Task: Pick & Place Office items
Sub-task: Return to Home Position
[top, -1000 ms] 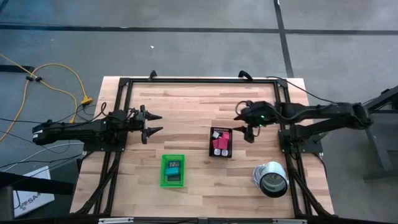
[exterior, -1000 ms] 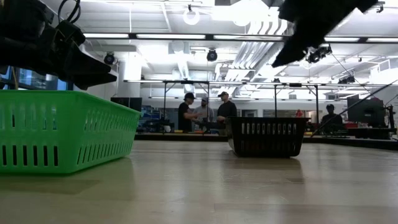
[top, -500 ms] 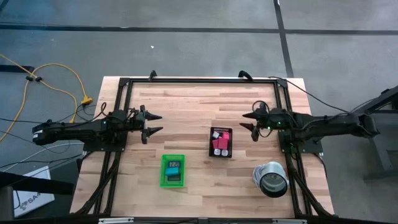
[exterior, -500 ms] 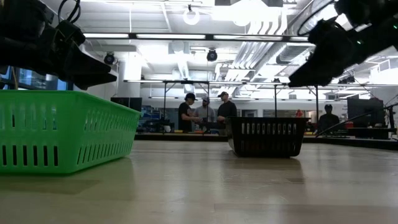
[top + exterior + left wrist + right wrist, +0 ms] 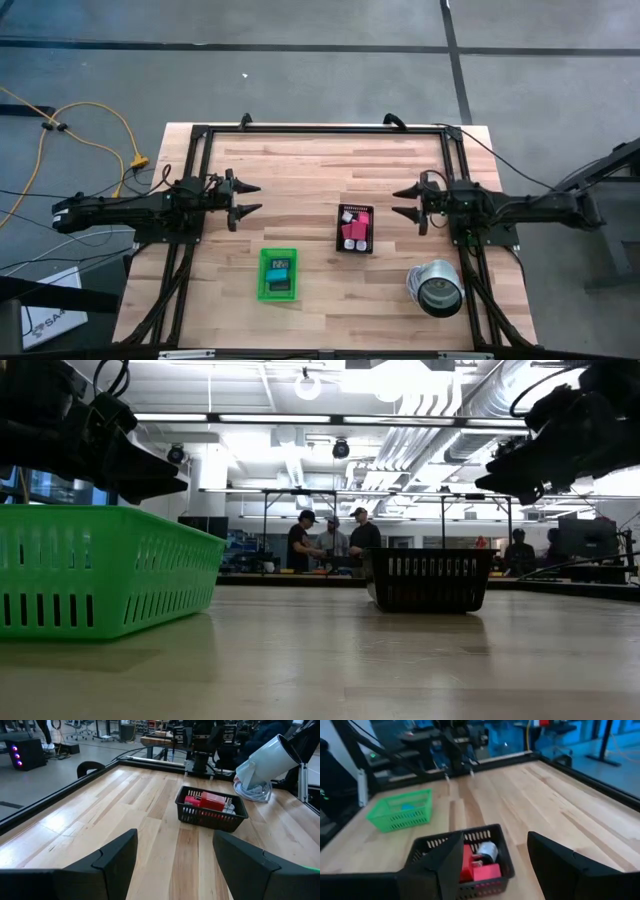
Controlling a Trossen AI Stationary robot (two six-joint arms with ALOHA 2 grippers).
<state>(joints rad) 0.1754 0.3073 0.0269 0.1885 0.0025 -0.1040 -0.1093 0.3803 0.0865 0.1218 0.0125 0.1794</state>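
Right gripper (image 5: pixel 404 202) has drawn back beside the black bin (image 5: pixel 340 235), jaws spread and empty. Left gripper (image 5: pixel 250 197) waits on the bin's far side, likewise spread.

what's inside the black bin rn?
The black slatted plastic bin holds several red and pink block-like pieces and a few small white pieces. Anything lying beneath that top layer is covered and cannot be seen, but some of the bin's floor shows in the gaps.

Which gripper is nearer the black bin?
Right. The right gripper, open, is close beside the black bin; the left gripper, open, waits farther off on the opposite side.
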